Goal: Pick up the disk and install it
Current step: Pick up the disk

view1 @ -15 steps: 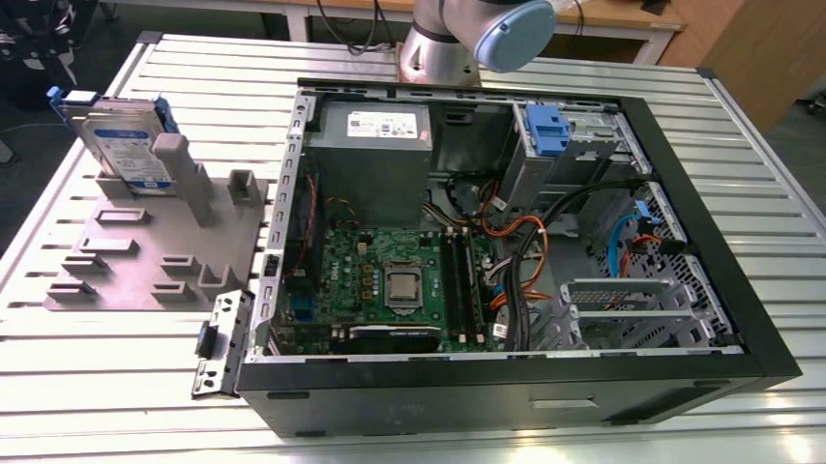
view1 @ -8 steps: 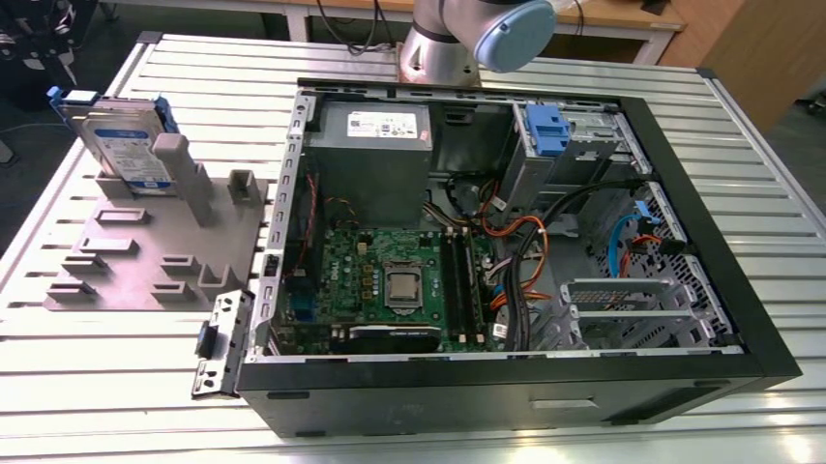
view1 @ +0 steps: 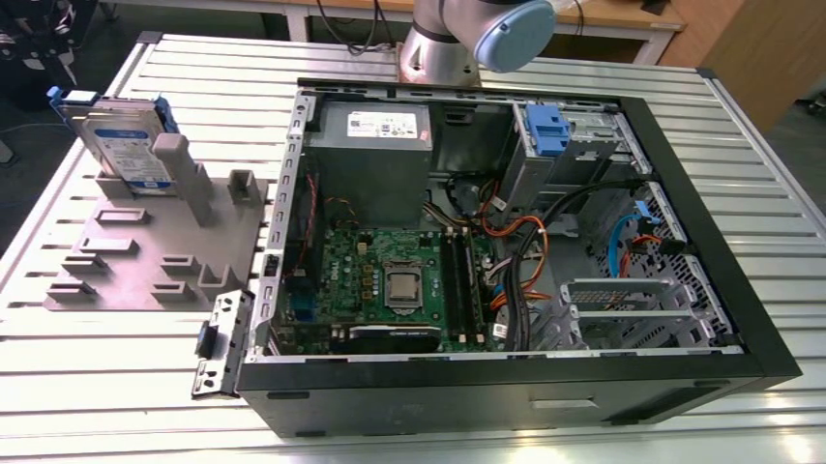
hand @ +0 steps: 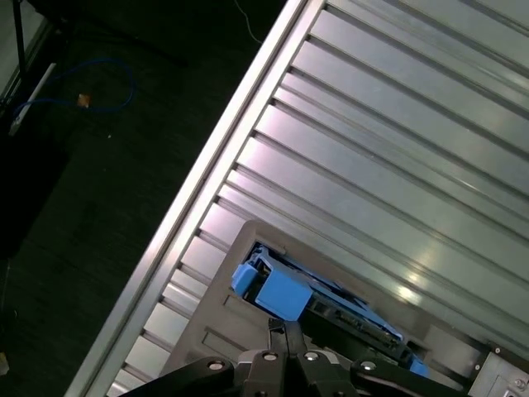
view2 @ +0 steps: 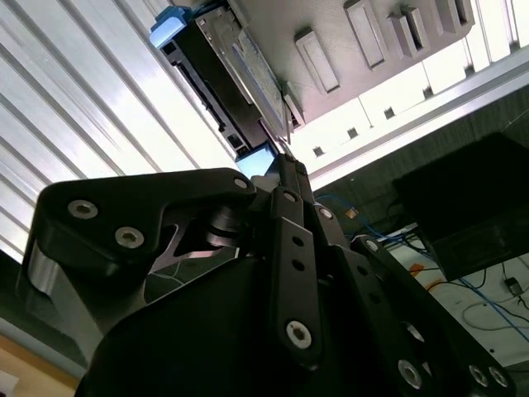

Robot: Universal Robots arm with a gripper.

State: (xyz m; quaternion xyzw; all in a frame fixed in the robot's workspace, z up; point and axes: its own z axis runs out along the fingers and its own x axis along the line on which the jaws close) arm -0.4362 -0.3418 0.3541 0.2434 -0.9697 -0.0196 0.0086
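The disk (view1: 130, 145) stands on edge in a grey holder (view1: 142, 256) on the slatted table, at the exterior view's left. It is silver with a white-and-blue label and a blue bracket. In both wrist views my gripper (view2: 285, 161) (hand: 285, 329) points toward the disk (view2: 240, 74) (hand: 326, 304) from a distance, without touching it. Its fingertips (hand: 278, 329) are pressed together with nothing between them. In the exterior view my arm (view1: 478, 34) shows at the back, behind the computer case.
An open black computer case (view1: 722, 290) lies on the table (view1: 130, 396), with a grey power-supply box (view1: 371, 145), a motherboard (view1: 400, 285) and a drive bay with a blue latch (view1: 548, 130). The table edge (hand: 207, 174) drops to a dark floor.
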